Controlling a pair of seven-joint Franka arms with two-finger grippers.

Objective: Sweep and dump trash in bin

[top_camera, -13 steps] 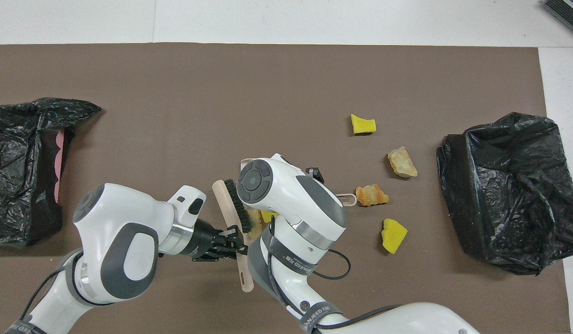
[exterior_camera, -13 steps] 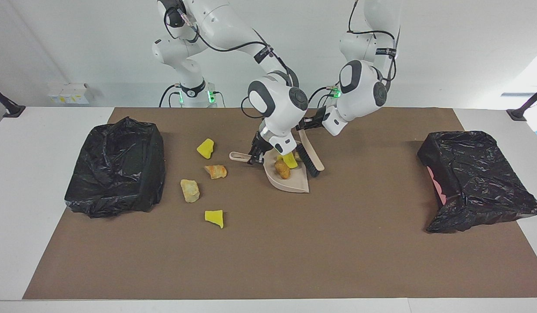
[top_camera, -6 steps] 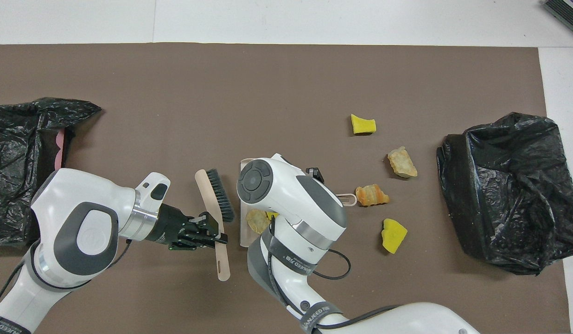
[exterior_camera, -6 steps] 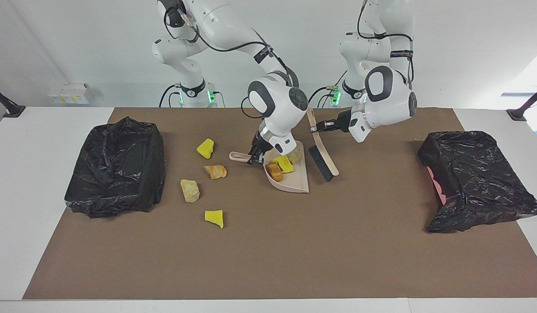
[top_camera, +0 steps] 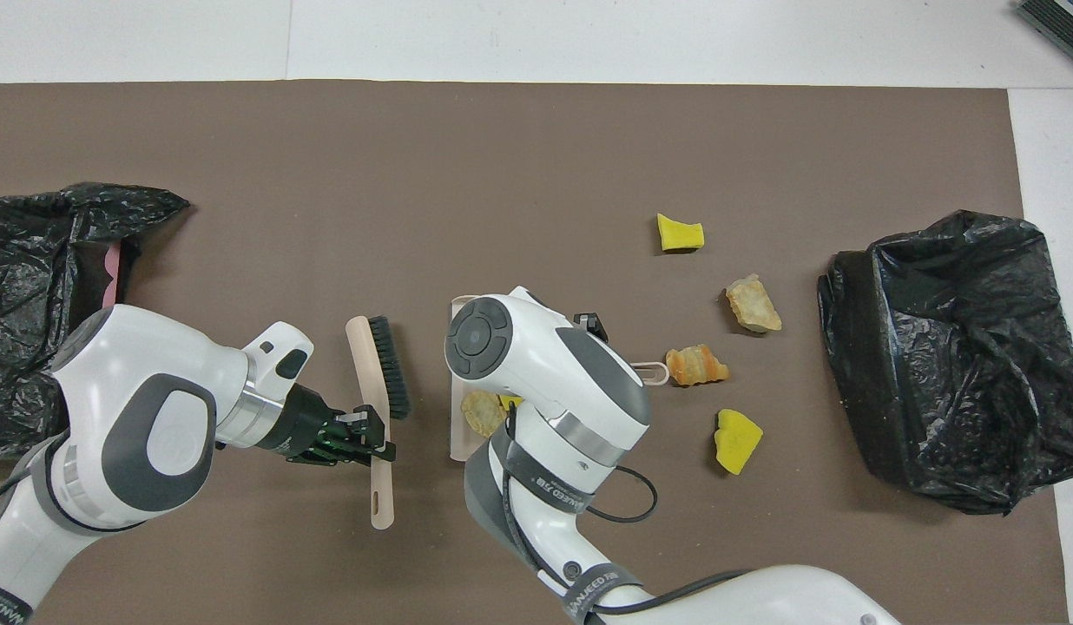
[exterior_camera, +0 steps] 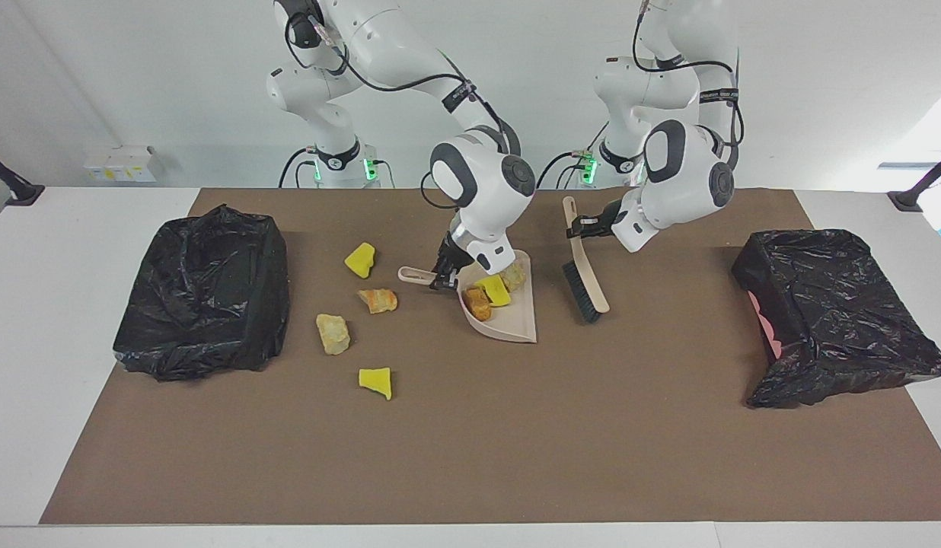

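Gripping the dustpan [exterior_camera: 508, 323] by its handle at frame centre, the right gripper [exterior_camera: 443, 275] kept three trash chunks [exterior_camera: 492, 292] cradled inside — four more [exterior_camera: 353, 316] lay loose at centre-left — while the left gripper [exterior_camera: 585, 226], clamped on the brush [exterior_camera: 584, 270], held it clear, presumably for dumping.
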